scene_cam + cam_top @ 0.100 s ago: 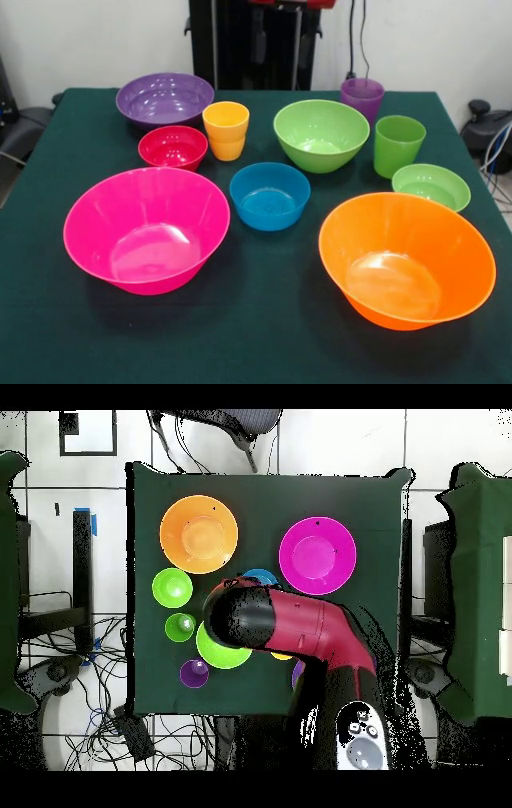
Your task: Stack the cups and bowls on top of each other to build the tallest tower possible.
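All the bowls and cups stand apart on the green table, none stacked. In the front view the large pink bowl and large orange bowl are nearest. Between them is the small blue bowl. Behind are the red bowl, yellow-orange cup, medium green bowl, green cup and light green bowl. The purple bowl and purple cup sit farthest back. The red arm reaches over the table in the overhead view; its gripper does not show.
Overhead, the arm covers the red bowl, the yellow-orange cup and most of the medium green bowl. The orange bowl and pink bowl lie uncovered. Cables and chairs surround the table.
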### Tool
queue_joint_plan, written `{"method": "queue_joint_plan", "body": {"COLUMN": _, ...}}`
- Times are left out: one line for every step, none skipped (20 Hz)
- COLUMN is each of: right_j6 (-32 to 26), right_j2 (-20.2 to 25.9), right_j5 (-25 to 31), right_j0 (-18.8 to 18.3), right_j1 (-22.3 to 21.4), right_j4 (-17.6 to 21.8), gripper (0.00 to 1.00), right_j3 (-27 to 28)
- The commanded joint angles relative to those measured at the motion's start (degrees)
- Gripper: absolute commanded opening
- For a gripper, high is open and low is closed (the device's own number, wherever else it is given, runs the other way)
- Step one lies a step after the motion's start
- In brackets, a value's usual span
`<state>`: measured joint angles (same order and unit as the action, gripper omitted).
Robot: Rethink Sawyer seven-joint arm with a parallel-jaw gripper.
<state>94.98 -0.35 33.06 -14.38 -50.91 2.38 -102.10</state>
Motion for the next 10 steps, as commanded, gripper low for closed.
{"method": "queue_joint_plan", "body": {"right_j6": -5.3, "right_j2": 4.4, "right_j5": 2.8, "right_j0": -2.1, "right_j1": 5.8, "right_j4": 7.4, "gripper": 1.00, "right_j3": 5.3}}
{"method": "queue_joint_plan", "body": {"right_j6": -7.0, "right_j2": 5.1, "right_j5": 3.1, "right_j0": -3.2, "right_j1": 5.7, "right_j4": 8.0, "gripper": 1.00, "right_j3": 5.3}}
{"method": "queue_joint_plan", "body": {"right_j6": -8.1, "right_j2": 5.7, "right_j5": 3.2, "right_j0": -4.2, "right_j1": 5.2, "right_j4": 8.2, "gripper": 1.00, "right_j3": 4.7}}
{"method": "queue_joint_plan", "body": {"right_j6": -8.6, "right_j2": 6.3, "right_j5": 3.6, "right_j0": -4.9, "right_j1": 5.3, "right_j4": 8.4, "gripper": 1.00, "right_j3": 5.0}}
{"method": "queue_joint_plan", "body": {"right_j6": -8.8, "right_j2": 6.7, "right_j5": 4.1, "right_j0": -5.3, "right_j1": 5.3, "right_j4": 8.6, "gripper": 1.00, "right_j3": 5.2}}
{"method": "queue_joint_plan", "body": {"right_j6": -9.0, "right_j2": 7.1, "right_j5": 4.3, "right_j0": -5.7, "right_j1": 5.8, "right_j4": 9.1, "gripper": 1.00, "right_j3": 5.8}}
{"method": "queue_joint_plan", "body": {"right_j6": -9.0, "right_j2": 7.5, "right_j5": 4.5, "right_j0": -5.9, "right_j1": 6.1, "right_j4": 9.7, "gripper": 1.00, "right_j3": 6.3}}
{"method": "queue_joint_plan", "body": {"right_j6": -9.2, "right_j2": 7.7, "right_j5": 4.7, "right_j0": -6.2, "right_j1": 6.5, "right_j4": 10.1, "gripper": 1.00, "right_j3": 6.8}}
{"method": "queue_joint_plan", "body": {"right_j6": -9.4, "right_j2": 8.2, "right_j5": 4.8, "right_j0": -6.7, "right_j1": 6.6, "right_j4": 10.4, "gripper": 1.00, "right_j3": 7.0}}
{"method": "queue_joint_plan", "body": {"right_j6": -10.0, "right_j2": 8.8, "right_j5": 5.4, "right_j0": -7.4, "right_j1": 6.5, "right_j4": 10.5, "gripper": 1.00, "right_j3": 7.1}}
